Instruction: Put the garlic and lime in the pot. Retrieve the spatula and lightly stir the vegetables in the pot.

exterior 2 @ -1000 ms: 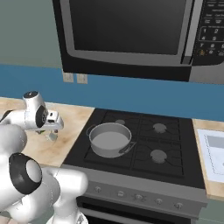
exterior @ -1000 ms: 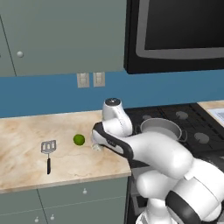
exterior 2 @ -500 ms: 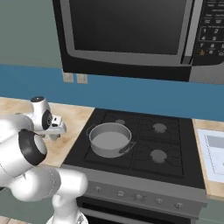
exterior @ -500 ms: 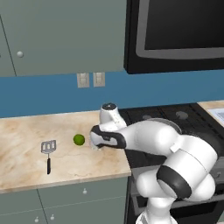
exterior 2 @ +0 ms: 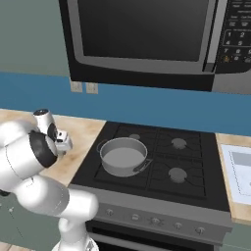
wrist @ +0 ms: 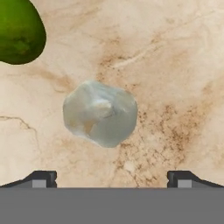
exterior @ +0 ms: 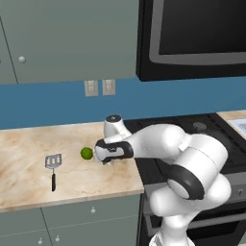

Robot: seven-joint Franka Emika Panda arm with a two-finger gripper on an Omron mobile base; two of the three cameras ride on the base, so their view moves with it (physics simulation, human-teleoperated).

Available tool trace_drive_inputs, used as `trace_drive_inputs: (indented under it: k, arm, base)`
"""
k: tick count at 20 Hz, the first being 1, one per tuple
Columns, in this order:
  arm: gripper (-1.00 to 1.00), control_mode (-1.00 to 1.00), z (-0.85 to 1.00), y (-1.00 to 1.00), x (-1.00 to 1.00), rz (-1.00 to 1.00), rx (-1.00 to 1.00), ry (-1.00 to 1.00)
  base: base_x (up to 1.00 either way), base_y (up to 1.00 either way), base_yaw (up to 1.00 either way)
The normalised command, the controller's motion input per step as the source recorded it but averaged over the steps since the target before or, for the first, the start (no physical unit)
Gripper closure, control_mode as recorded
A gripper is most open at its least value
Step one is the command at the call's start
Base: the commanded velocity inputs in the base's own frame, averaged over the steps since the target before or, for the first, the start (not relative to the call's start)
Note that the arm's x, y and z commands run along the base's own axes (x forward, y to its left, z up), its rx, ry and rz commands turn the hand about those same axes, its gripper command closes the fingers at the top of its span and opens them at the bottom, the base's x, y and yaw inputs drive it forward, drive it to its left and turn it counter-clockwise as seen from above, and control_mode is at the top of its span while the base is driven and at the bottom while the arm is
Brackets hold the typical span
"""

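Note:
The lumpy white-grey garlic lies on the marble counter right under my hand, between the lines of my two fingertips and a little ahead of them. The green lime sits close beside it; in the left base view the lime is just left of my gripper. My gripper is open, fingers spread wider than the garlic, nothing held. The spatula lies flat further left, handle toward the counter's front. The grey pot stands on the stove's front left burner, right of my hand.
The beige marble counter runs left of the black stove. A microwave hangs above the stove. Wall outlets sit on the blue backsplash. A white sheet lies on the counter right of the stove.
My hand has come down toward the counter and now hangs low over the garlic beside the lime. Lime, spatula and pot have stayed put.

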Motion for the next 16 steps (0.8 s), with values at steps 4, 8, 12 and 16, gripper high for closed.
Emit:
trace_drive_inputs:
  k: [4,8,12,16]
  arm:
    - [-1.00,-1.00,-0.12,0.05,0.02,0.00,0.00,0.00]
    - [-1.00,-1.00,-0.26,0.07,0.09,0.00,0.00,0.01]
    - [-1.00,-1.00,-0.23,0.05,0.17,0.00,0.00,0.00]
    - [-1.00,-1.00,-0.22,0.04,0.19,0.00,0.00,0.00]
  base:
    - [0.00,0.00,0.00]
    - [0.00,0.00,0.00]
    - [0.00,0.00,0.00]
    - [0.00,0.00,0.00]
